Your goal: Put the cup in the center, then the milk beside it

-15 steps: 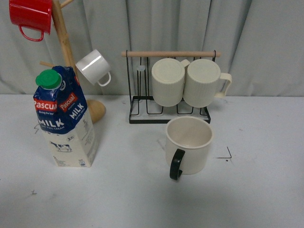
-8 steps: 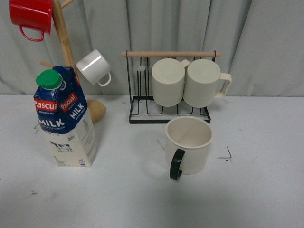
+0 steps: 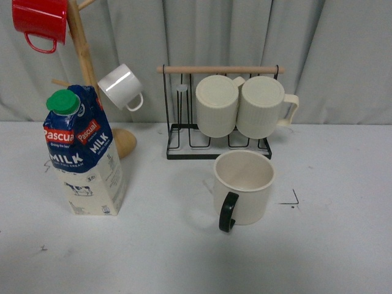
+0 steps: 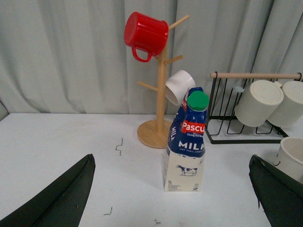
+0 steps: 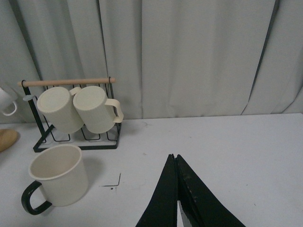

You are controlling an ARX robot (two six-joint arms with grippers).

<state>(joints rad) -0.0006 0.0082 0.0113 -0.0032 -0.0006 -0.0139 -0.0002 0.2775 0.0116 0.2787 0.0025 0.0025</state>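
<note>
The cup, cream-white with a black handle turned toward me, stands upright on the table in front of the wire rack; it also shows in the right wrist view and at the edge of the left wrist view. The milk carton stands upright at the left, beside the wooden mug tree. In the left wrist view the milk stands ahead, between the wide-open jaws of my left gripper. My right gripper is shut and empty, off to the cup's side. Neither gripper shows in the front view.
A black wire rack with a wooden bar holds two ribbed cream mugs behind the cup. A wooden mug tree at the back left carries a red mug and a small white mug. A grey curtain hangs behind.
</note>
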